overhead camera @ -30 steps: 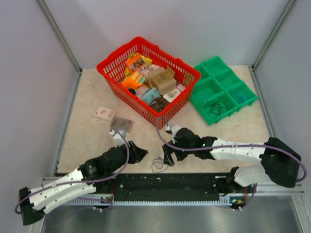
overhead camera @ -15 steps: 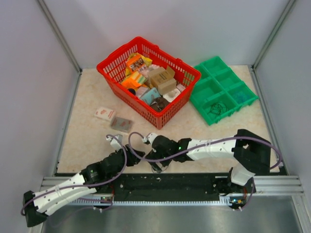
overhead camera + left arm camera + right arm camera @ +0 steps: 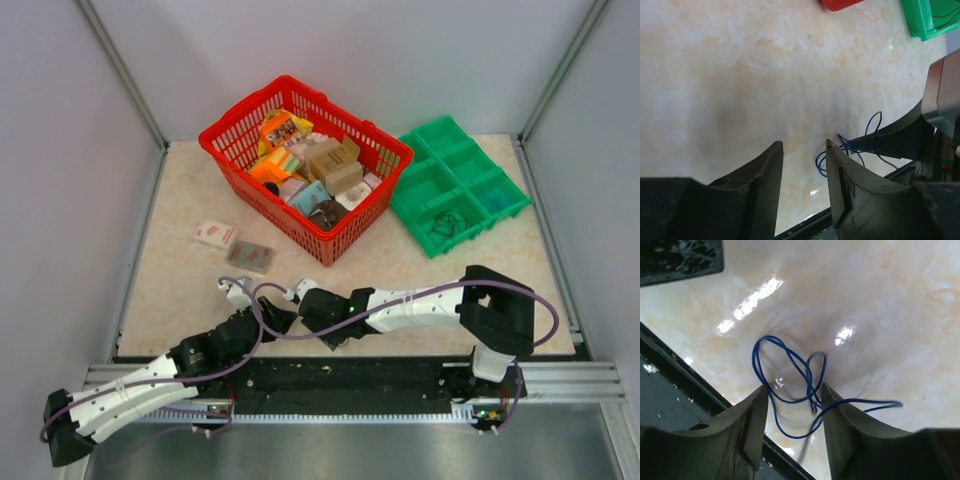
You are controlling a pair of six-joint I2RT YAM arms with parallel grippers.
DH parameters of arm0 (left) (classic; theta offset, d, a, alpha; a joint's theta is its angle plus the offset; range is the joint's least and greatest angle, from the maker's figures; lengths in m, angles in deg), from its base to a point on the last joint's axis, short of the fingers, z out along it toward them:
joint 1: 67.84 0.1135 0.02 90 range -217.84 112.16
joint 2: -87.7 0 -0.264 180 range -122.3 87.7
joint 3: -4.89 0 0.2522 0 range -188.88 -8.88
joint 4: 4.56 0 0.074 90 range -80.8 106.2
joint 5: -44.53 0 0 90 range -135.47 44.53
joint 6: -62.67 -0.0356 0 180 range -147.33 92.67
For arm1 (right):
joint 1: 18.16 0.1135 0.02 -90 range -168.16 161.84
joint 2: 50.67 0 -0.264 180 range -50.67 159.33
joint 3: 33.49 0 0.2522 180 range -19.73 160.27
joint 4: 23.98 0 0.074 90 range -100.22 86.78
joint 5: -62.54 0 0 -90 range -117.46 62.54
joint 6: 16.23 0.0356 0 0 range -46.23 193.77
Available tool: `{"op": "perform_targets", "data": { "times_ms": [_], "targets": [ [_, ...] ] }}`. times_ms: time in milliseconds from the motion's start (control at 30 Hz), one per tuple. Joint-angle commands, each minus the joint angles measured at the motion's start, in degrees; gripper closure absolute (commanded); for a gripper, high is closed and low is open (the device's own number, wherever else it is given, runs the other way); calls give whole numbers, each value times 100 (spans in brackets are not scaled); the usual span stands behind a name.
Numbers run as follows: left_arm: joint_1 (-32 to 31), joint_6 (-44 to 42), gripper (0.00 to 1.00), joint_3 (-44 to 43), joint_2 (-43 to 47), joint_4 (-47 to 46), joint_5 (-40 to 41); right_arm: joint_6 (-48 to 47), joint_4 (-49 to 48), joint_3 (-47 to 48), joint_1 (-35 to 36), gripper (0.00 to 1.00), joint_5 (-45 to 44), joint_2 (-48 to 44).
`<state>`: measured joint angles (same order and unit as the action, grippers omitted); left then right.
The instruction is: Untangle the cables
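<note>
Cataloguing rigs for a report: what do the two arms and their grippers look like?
The left arm and right arm have white shells between black joints, each with a looping lilac-grey cord. The left gripper and right gripper have dark, matte, curved fingers tapering to tips.

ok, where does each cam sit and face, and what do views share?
Top external: above and behind the arms, looking down on table, red basket, green tray; left gripper, right gripper show.
Left wrist: looks past its own fingers at table and blue cables.
Right wrist: looks down between its own fingers at the cables.
Shared: both wrist views see the cables.
</note>
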<state>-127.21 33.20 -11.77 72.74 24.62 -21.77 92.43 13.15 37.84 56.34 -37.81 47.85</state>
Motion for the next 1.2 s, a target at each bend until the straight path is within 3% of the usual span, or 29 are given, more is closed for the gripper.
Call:
{"op": "perform_targets", "data": {
  "times_ms": [0, 133, 433, 600, 733, 867, 1000, 1067, 1167],
  "targets": [
    [14, 64, 56, 211, -7, -268, 117, 120, 150, 221, 29, 64, -677, -8],
    [5, 64, 56, 219, -7, -276, 117, 147, 9, -60, 12, 100, -1371, -595],
    [5, 11, 56, 246, -138, -461, 91, 156, -105, -772, -294, 100, -3297, -3117],
    [14, -50, 56, 219, -376, -636, 64, 454, -534, -1369, -1357, 100, -3421, -4655],
    [14, -50, 56, 210, -455, -672, 47, 569, -1465, -2019, -2595, 100, -3263, -5614],
    [14, -68, 56, 246, -359, -672, 29, 937, -1801, -1881, -4124, 100, -2589, -5424],
    [14, -94, 56, 263, -236, -672, 12, 1359, -1828, -1118, -5636, 100, -606, -4151],
    [22, -103, 56, 263, -183, -663, 11, 1386, -1723, -574, -5989, 100, -170, -3545],
    [22, -94, 56, 263, -77, -619, 11, 1316, -1530, 218, -6149, 100, -362, -2683]
  ]
}}
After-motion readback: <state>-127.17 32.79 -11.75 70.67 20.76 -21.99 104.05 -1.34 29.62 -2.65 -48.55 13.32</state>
